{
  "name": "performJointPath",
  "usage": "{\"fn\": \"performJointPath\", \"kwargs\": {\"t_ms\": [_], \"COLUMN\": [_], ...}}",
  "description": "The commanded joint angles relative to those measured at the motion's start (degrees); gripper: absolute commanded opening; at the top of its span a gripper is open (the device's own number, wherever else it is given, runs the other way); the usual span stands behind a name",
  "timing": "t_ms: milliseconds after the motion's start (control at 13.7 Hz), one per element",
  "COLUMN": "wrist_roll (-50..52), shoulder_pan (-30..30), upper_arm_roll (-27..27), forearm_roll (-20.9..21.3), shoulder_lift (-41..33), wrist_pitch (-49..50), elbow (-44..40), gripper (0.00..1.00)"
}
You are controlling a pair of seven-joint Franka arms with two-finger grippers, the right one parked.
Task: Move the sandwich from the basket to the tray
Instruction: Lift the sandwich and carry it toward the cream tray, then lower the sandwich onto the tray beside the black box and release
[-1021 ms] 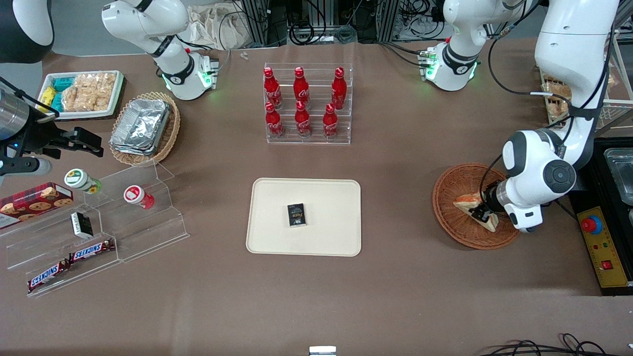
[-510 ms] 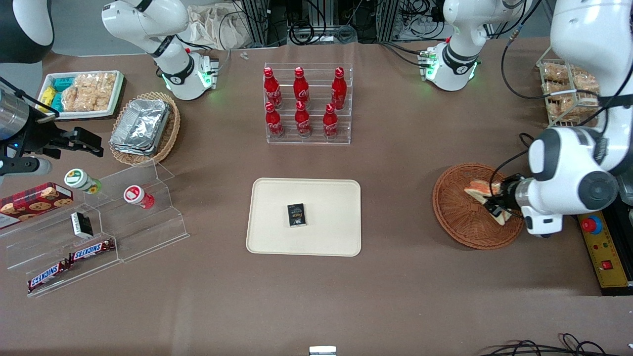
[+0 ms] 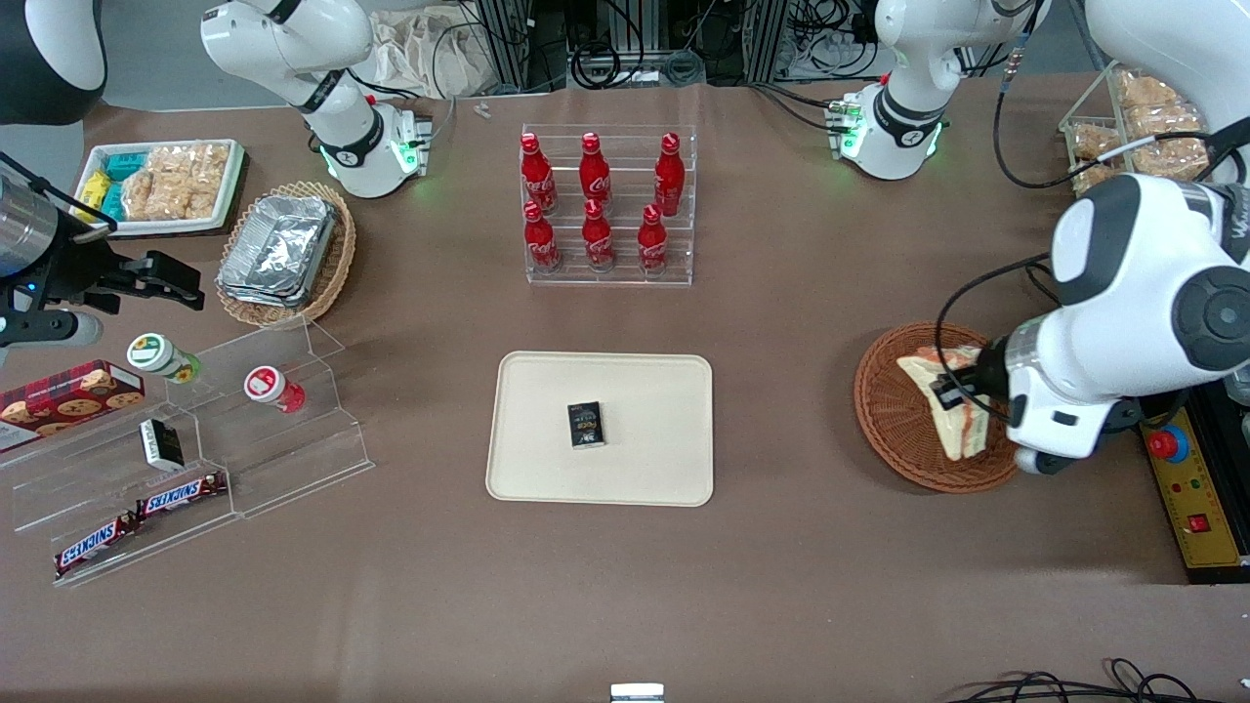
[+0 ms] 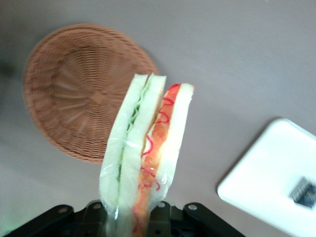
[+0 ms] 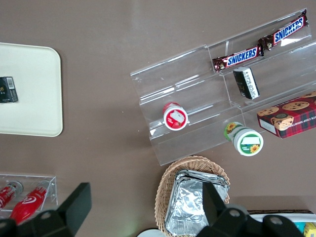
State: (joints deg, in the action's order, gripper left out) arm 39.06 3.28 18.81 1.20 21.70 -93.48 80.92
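My left gripper is shut on the sandwich, a wrapped wedge of pale bread with orange-red and green filling, and holds it lifted above the reddish-brown wicker basket. In the left wrist view the sandwich stands up from between my fingers, with the empty basket below it on the table. The cream-beige tray lies at the middle of the table, toward the parked arm from the basket; its corner shows in the left wrist view.
A small black packet lies on the tray. A clear rack of red bottles stands farther from the front camera than the tray. A yellow control box with a red button sits by the basket at the working arm's table end.
The gripper has lifted the sandwich out of the basket, and the wedge has swung round in its hold. The arm's wrist has risen and turned.
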Motion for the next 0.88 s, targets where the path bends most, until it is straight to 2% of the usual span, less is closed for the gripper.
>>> {"fn": "performJointPath", "kwargs": {"t_ms": [0, 73, 219, 365, 583, 802], "wrist_roll": [-0.84, 1.96, 8.46, 10.5, 12.61, 15.17], "shoulder_pan": [-6.67, -9.49, -13.72, -17.85, -22.25, -24.01], "upper_arm_roll": [1.32, 1.32, 1.32, 1.23, 1.06, 1.14], "forearm_roll": [3.09, 4.33, 5.83, 6.36, 7.76, 8.03], "shoulder_lift": [8.24, 10.62, 14.76, 17.83, 23.89, 28.91], "wrist_pitch": [1.63, 1.19, -3.09, -8.27, -18.55, -26.39], "elbow": [-8.48, -9.63, -10.69, -10.43, -10.78, -10.7], "gripper": [0.06, 0.07, 0.01, 0.0, 0.01, 0.0]}}
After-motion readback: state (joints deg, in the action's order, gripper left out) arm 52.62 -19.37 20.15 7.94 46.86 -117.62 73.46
